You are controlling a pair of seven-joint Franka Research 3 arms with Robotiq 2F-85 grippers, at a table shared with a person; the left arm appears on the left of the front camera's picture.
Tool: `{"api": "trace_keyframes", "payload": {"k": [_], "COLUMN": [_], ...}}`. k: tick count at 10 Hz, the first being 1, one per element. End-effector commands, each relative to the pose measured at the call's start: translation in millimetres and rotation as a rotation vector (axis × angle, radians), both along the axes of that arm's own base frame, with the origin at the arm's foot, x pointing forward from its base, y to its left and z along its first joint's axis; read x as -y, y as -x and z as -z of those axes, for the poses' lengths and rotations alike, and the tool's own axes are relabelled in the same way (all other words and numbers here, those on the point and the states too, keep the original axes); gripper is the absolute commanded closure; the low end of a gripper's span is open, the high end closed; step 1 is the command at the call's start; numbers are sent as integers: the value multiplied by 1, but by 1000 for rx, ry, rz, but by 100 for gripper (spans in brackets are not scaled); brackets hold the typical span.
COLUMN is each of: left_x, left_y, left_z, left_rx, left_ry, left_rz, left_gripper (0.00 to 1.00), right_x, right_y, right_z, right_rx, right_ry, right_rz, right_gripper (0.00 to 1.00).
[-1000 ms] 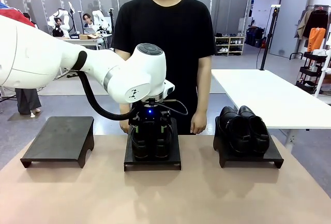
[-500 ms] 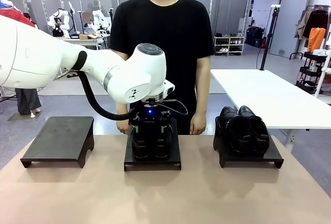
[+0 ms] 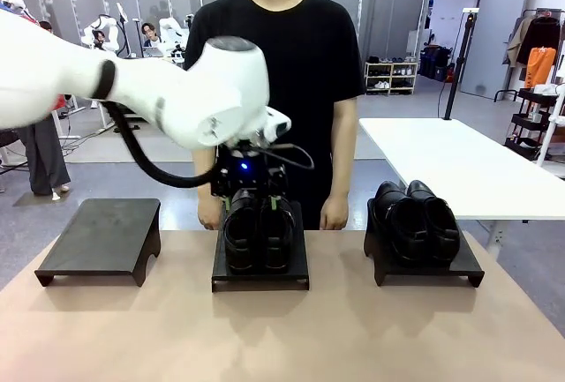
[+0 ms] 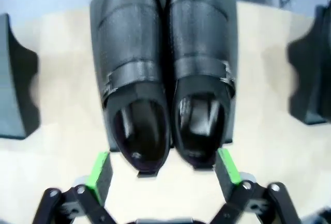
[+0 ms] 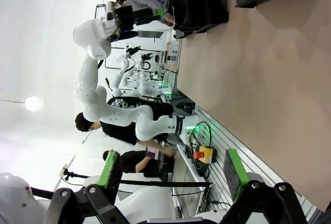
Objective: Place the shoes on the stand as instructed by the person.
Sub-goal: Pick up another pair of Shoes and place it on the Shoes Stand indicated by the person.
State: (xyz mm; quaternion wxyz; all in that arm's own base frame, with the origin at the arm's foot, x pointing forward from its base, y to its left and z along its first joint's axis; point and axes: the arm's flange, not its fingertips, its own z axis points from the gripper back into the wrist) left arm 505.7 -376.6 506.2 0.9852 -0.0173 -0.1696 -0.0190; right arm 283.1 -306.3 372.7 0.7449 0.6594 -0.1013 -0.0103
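Note:
The buckle-strap pair of shoes sits side by side on the middle stand, toes toward the person. My left gripper hovers just above their heels, open and holding nothing. In the left wrist view the same shoes lie beyond my open gripper, whose green pads stand apart from them. The plain pair rests on the right stand. The right wrist view has my right gripper open over the tabletop, far from the shoes.
A bare black stand sits at the table's left. The person's hands hang at the far table edge behind the middle stand. A white table stands at the right rear. The near half of the tan tabletop is free.
My left gripper has lifted up off the buckle shoes, which stay on the middle stand; the arm has risen and swung slightly left. The person's hands barely moved.

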Motion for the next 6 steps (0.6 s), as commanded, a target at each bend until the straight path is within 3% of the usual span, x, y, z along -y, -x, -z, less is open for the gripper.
{"api": "trace_keyframes", "payload": {"k": [1, 3, 6], "left_x": [-86, -162, -256], "left_y": [46, 76, 105], "left_z": [-24, -35, -29], "left_rx": [-73, -69, -95], "left_ry": [99, 208, 391], "left_rz": [51, 121, 200], "left_gripper": [0, 0, 0], "right_x": [-3, -3, -3], "right_y": [3, 3, 3], "right_z": [-2, -2, -2], "right_rx": [-10, -10, -10], "right_ry": [16, 16, 16], "right_rz": [-2, -2, -2], "right_gripper": [0, 0, 0]}}
